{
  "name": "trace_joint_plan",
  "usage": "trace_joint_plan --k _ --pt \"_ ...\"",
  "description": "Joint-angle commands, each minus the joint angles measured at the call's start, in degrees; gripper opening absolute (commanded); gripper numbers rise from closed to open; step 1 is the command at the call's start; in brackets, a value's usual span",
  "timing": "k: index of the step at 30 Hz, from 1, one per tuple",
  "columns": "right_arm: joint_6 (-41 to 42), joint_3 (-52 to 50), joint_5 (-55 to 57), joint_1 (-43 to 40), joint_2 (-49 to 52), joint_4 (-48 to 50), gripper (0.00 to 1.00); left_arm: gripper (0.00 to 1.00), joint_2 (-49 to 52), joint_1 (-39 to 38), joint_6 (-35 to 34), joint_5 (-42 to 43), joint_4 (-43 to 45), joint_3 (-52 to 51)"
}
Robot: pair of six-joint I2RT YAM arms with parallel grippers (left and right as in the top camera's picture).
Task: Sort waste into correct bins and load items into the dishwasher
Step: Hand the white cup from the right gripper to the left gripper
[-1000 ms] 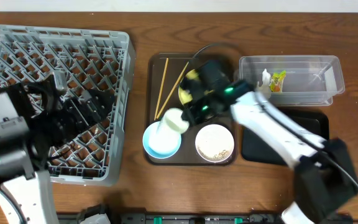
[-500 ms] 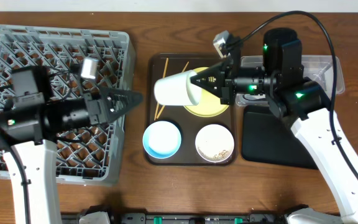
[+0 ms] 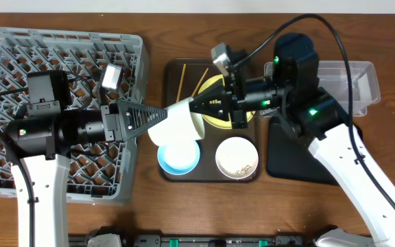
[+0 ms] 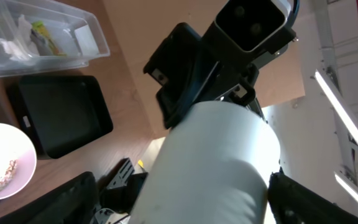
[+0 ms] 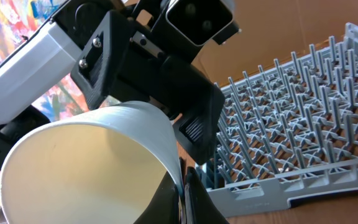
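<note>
A white cup (image 3: 177, 125) hangs on its side above the brown tray, between both arms. My right gripper (image 3: 197, 108) is shut on its rim; the right wrist view shows the fingers (image 5: 182, 186) pinching the cup wall (image 5: 86, 162). My left gripper (image 3: 158, 118) is open with its fingers on either side of the cup's base (image 4: 216, 162). Below lie the light-blue bowl (image 3: 179, 158), the white bowl (image 3: 236, 158) with crumbs, the partly hidden yellow plate (image 3: 218, 118) and the chopsticks (image 3: 182, 86). The grey dish rack (image 3: 19, 55) is at the left.
The clear tub (image 3: 352, 79) with the wrapper and paper scraps (image 4: 42, 34) stands at the back right. The black tray (image 3: 286, 161) lies in front of it under my right arm. The dark brown serving tray (image 3: 172, 75) holds the dishes.
My right gripper lifted the white cup off the tray and carried it left and lower. My left gripper reached right from over the rack until its fingers flank the cup's base.
</note>
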Motion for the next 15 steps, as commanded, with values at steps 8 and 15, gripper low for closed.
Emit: trace_joint_plan --k 8,15 --pt "1.0 0.1 5.1 1.6 1.5 0.9 0.01 0.83 -2.8 -3.5 0.1 0.6 0.0 1.1" --pt "4.9 0.1 4.7 1.6 1.5 8.3 0.01 0.91 -2.9 -3.5 0.0 0.6 0.0 1.1"
